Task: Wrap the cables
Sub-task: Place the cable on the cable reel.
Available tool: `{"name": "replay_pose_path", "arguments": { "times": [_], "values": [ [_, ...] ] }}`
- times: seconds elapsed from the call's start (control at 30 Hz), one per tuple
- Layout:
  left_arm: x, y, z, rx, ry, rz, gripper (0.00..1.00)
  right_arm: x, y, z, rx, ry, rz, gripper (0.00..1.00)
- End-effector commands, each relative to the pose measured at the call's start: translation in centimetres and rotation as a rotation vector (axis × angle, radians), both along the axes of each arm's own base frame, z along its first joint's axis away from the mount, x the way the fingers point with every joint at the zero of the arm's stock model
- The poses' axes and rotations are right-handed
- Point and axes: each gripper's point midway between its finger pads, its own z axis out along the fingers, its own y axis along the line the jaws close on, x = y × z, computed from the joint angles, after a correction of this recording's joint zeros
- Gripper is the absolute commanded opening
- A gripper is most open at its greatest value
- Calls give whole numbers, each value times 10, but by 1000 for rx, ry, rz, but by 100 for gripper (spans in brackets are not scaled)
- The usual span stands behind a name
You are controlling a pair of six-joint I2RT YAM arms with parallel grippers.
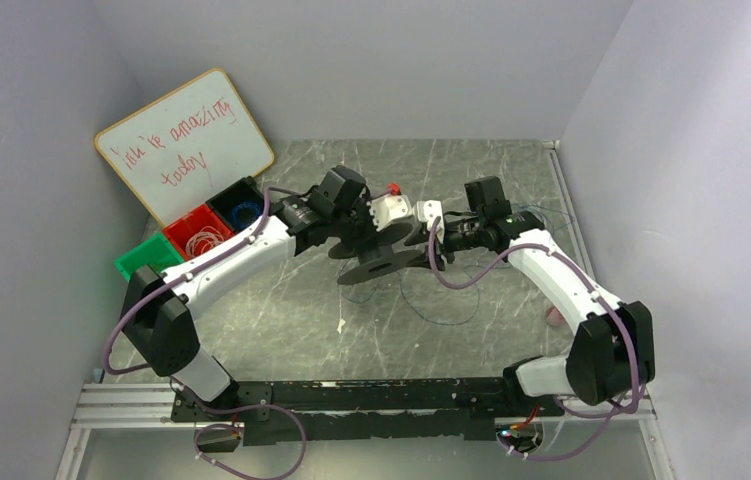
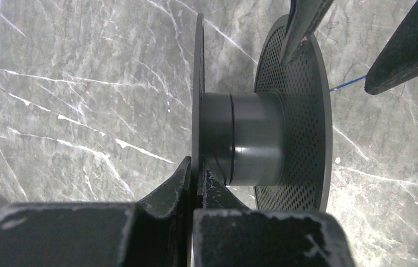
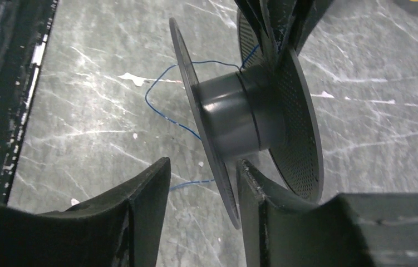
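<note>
A black spool point(image 1: 387, 258) is held above the table between the two arms. My left gripper point(image 2: 200, 177) is shut on the edge of one thin flange point(image 2: 197, 83); the grey hub point(image 2: 245, 139) and a perforated flange point(image 2: 295, 111) lie beyond. My right gripper point(image 3: 203, 167) is open, and the spool's other flange point(image 3: 206, 139) stands between its fingers, close to the right finger point(image 3: 254, 189). The thin blue cable point(image 3: 156, 83) runs from the hub in a loose loop. More of the cable lies in loops on the table point(image 1: 441, 305) and shows in the left wrist view point(image 2: 348, 83).
A whiteboard point(image 1: 186, 140) leans at the back left. Beside it stand a green bin point(image 1: 146, 255), a red bin point(image 1: 196, 230) with whitish wire, and a black bin point(image 1: 246, 210) with blue wire. A black rail point(image 1: 371, 400) runs along the near edge. Grey walls enclose the table.
</note>
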Motion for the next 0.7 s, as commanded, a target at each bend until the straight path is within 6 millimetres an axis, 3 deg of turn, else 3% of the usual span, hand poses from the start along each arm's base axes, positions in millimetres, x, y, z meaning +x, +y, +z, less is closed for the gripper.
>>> {"name": "replay_pose_path", "arguments": {
  "times": [0.0, 0.13, 0.33, 0.67],
  "values": [
    [-12, -12, 41, -113, -45, -68, 3, -20, 2, -2, 19, 45, 112, 47],
    [-15, -14, 44, -127, -38, -72, 2, -27, 3, -3, 25, 65, 147, 46],
    [-16, -14, 46, -129, -38, -77, 3, -29, 2, -5, 17, 66, 163, 57],
    [-35, -17, 47, -149, 0, -161, 3, -23, 3, -8, 18, 97, 133, 54]
  ]
}}
